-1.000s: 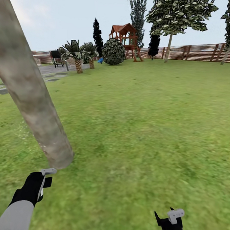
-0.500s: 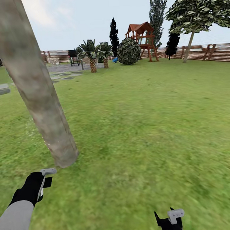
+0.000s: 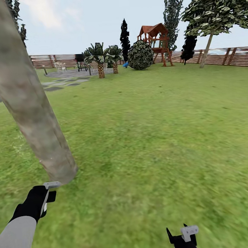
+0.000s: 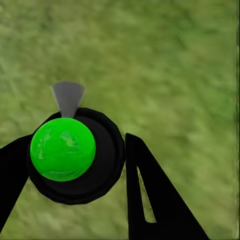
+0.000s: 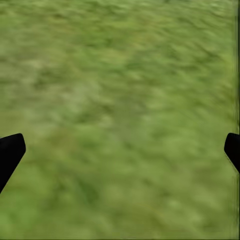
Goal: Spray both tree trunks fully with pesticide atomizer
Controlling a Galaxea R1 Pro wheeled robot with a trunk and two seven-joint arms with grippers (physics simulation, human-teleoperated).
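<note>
View swung back left, so I'm re-aiming at the tree trunk (image 3: 34, 116). Left gripper (image 4: 107, 165) clamped on the atomizer (image 4: 63, 149); right gripper (image 5: 120, 150) spread apart, empty.

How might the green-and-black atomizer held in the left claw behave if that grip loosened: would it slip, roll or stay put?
The atomizer looks round and glossy, so it would probably slip easily. Its rounded body suggests it could roll on the grass. It seems rigid.
</note>
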